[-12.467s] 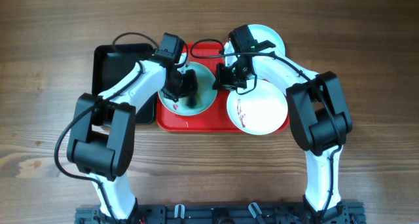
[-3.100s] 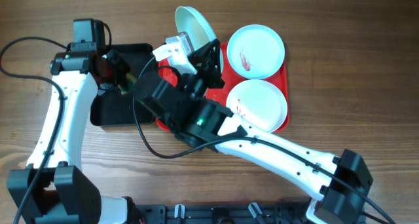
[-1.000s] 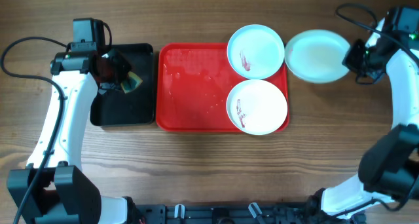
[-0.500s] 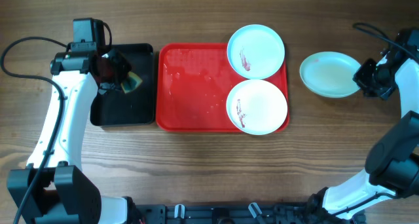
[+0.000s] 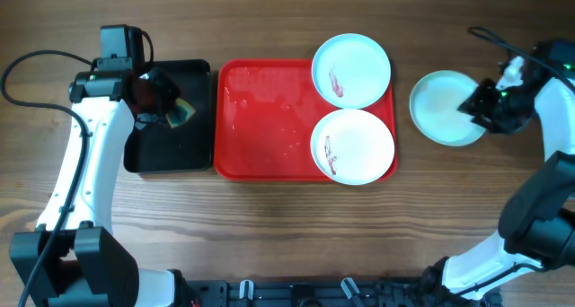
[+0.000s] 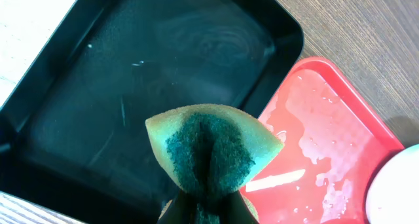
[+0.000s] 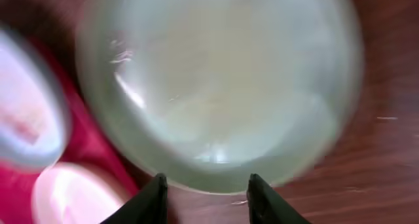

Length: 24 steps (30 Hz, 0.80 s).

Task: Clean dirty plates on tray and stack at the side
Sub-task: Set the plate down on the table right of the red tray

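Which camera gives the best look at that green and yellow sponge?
The left wrist view: the folded yellow sponge with a dark green scouring face fills the middle, pinched in the left hand. The overhead view shows only a small corner of it. The right wrist view misses it entirely.

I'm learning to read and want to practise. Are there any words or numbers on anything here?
None to read: no words, numbers or labels show on the plate on the table, the smeared aqua plate, the smeared white plate, the red tray, the black tray or the sponge. The right wrist view is blurred, so tiny marks there could not be read.
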{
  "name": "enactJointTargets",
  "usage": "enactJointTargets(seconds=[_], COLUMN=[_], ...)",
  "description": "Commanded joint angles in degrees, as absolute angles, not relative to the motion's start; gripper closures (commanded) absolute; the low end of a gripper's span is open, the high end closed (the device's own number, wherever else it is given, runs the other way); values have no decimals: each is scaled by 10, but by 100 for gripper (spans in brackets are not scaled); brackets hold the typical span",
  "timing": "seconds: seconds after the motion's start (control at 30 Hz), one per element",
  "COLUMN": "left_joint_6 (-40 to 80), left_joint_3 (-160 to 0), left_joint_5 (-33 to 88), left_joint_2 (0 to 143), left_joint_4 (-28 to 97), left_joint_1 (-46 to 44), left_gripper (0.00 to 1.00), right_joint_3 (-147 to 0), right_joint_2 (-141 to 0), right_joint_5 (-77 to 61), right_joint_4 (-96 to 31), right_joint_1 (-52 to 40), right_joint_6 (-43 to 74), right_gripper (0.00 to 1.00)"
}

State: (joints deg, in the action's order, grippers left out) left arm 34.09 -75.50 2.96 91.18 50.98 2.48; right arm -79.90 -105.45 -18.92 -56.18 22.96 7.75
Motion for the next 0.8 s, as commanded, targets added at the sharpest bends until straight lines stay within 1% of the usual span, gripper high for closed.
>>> enactJointTargets(seconds=[0.0, 0.27, 0.4, 0.47, 0.7, 0.77], left_joint_6=[332, 332, 332, 332, 332, 332], left_joint_3=[-760, -760, -760, -760, -760, -760], left_joint_5=[36, 36, 36, 36, 36, 36], left_joint_2=[917, 917, 917, 917, 917, 917], left_joint_4=[507, 513, 513, 513, 513, 513], left_joint_1=[23, 23, 23, 23, 23, 23], left_gripper=[96, 96, 96, 96, 96, 96], right_joint_3=[-805, -797, -770, -746, -666, -658], right_joint_2=[-1059, -1059, -1059, -1059, -1059, -1059], right_joint_5=[-277, -209, -186, -163, -131, -129], right_joint_4=[-589, -621, -610, -597, -558, -553], right_joint_1=[177, 79, 39, 22, -6, -6], right_joint_6=[29, 37, 53, 83, 116, 121], right_gripper=[62, 61, 61, 61, 62, 64])
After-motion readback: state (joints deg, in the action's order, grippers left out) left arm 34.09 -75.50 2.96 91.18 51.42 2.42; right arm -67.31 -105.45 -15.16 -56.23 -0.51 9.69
